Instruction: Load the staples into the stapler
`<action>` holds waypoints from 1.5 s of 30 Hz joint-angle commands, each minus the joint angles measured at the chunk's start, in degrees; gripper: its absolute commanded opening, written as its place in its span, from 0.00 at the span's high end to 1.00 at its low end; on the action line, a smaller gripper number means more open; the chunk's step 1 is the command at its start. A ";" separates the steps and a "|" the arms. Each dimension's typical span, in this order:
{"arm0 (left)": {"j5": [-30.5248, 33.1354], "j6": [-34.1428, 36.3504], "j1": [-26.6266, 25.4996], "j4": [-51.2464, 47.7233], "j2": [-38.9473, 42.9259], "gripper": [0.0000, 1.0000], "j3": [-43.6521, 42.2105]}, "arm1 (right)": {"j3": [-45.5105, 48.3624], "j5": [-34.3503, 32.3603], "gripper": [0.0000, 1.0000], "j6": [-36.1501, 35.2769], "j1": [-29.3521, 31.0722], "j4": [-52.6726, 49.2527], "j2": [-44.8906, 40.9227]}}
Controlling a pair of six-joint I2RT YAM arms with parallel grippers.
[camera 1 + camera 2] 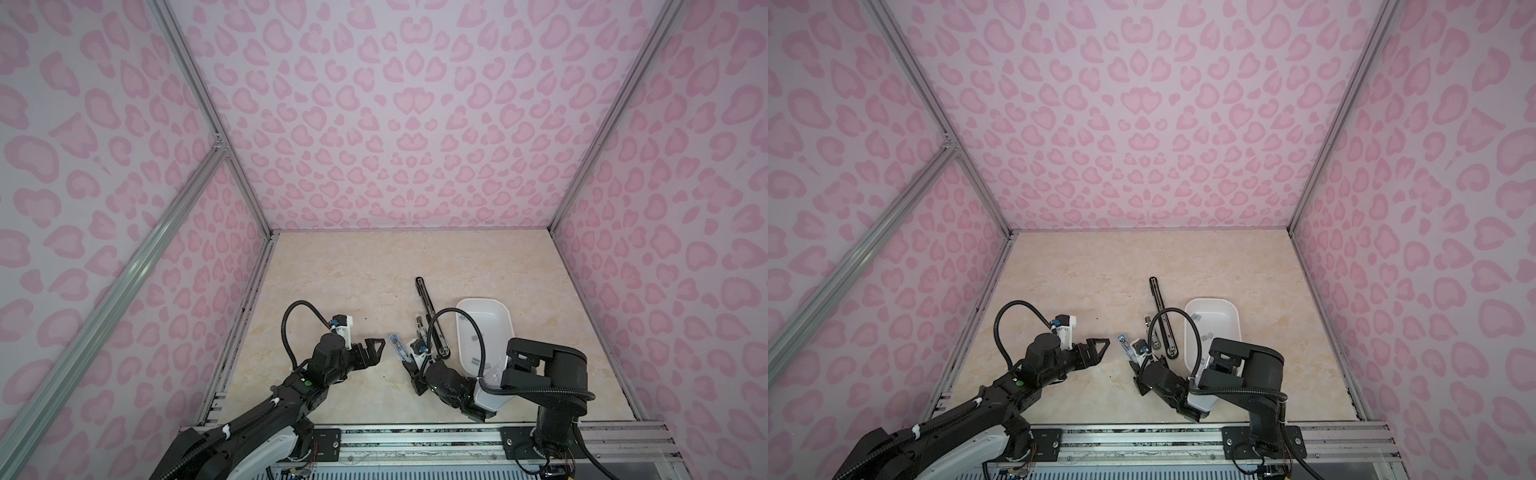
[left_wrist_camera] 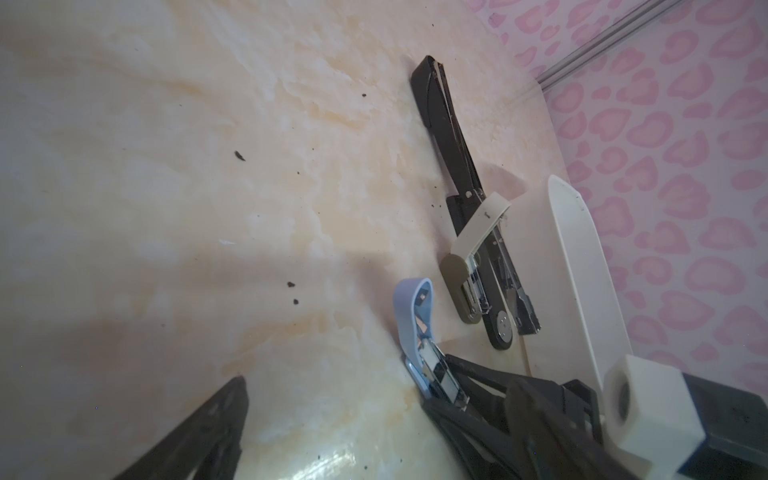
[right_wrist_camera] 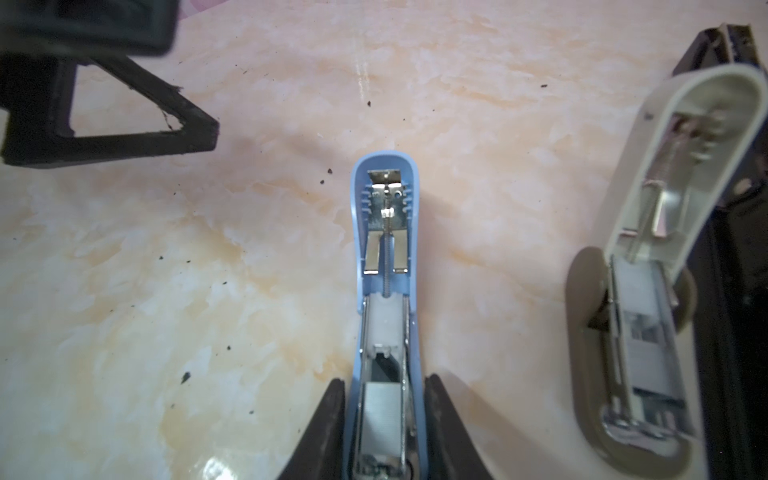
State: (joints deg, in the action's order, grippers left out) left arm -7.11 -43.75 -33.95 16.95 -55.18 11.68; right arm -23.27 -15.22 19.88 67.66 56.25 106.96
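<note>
Blue stapler, lid flipped open, lower centre of right wrist view, sides pinched by right gripper. Staples sit in its channel w/ more strips in white tray, centre-right. Left gripper spread wide, empty, near stapler's left.

Blue stapler shell was smooth semi-gloss plastic; internals were bright polished metal. Staples in its channel looked grey metal, dull sheen. Tabletop appeared marble-look, glossy, w/ dark specks. Beige stapler: smooth plastic. Tray was white plastic, smooth.
</note>
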 commanded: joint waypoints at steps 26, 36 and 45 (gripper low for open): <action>-2.51 -2.39 -2.61 24.16 -24.99 0.20 5.73 | 1.54 9.43 0.83 2.53 0.80 -6.64 4.88; -7.48 0.51 -5.33 25.64 -26.28 0.35 8.22 | 1.32 8.98 0.83 2.95 0.49 -6.34 5.27; -3.29 -0.62 -9.92 26.64 -24.97 0.42 4.76 | 2.44 9.34 0.84 3.74 -0.68 -3.79 5.76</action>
State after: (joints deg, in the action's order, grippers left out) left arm -12.10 -43.75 -43.29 41.28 -80.68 17.37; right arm -21.67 -10.85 21.52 67.02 66.94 111.33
